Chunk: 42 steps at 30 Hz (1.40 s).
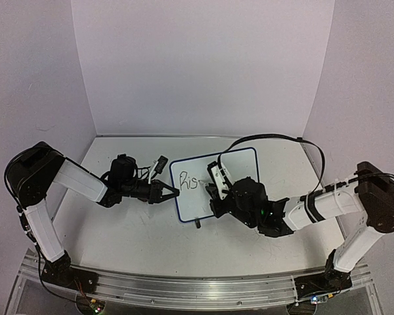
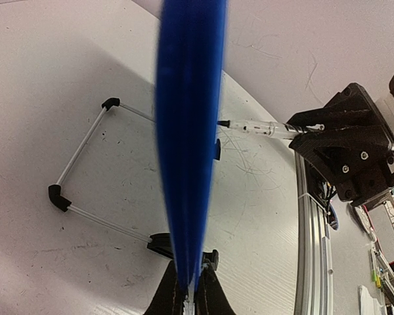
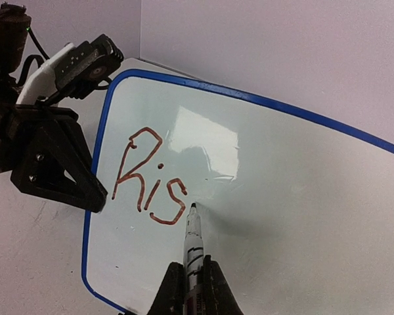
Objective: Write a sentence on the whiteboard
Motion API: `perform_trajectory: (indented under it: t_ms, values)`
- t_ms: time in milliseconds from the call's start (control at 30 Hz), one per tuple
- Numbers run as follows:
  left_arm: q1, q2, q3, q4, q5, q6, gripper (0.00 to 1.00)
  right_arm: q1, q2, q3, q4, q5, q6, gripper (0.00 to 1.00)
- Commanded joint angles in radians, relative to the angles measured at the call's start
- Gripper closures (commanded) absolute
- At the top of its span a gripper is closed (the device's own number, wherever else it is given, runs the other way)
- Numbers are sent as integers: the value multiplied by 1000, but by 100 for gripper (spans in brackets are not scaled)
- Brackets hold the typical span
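Observation:
The whiteboard point(image 1: 233, 177) with a dark-blue rim stands tilted mid-table; it fills the right wrist view point(image 3: 282, 197). The letters "Ris" point(image 3: 148, 177) of the sentence are written on its upper left, also faint in the top view point(image 1: 190, 183). My left gripper point(image 1: 169, 193) is shut on the board's left rim, seen as a blue edge point(image 2: 187, 131) between its fingers point(image 2: 192, 289). My right gripper point(image 3: 194, 289) is shut on a white marker point(image 3: 193, 243), whose tip is at the board just right of the "s". The right gripper sits over the board point(image 1: 220, 190).
The board's wire stand point(image 2: 85, 170) with black corner caps rests on the scuffed tabletop behind the board. A black clip foot point(image 1: 197, 223) shows at the board's near edge. The aluminium rail point(image 1: 184, 289) runs along the near edge. Purple walls enclose the table.

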Motion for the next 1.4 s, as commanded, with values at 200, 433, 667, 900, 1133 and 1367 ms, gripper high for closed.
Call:
perform_trajectory:
  t_ms: [200,433,667,900,1133,1367]
  values:
    - [5,-14,8,-85,-56,20,100,-1,27,43,29,14,7,100]
    - [5,-15,7,-85,-55,20,100,-3,38,49,22,21,15,100]
    - [5,-16,7,-85,-56,20,100,-6,29,41,-6,68,62,100]
    - [5,-18,8,-86,-56,22,100,-7,2,16,-8,108,74,100]
    - [5,-18,6,-86,-57,22,100,-7,-10,7,-7,127,81,100]
    - [5,-13,10,-86,-55,22,100,-14,-8,6,15,138,82,100]
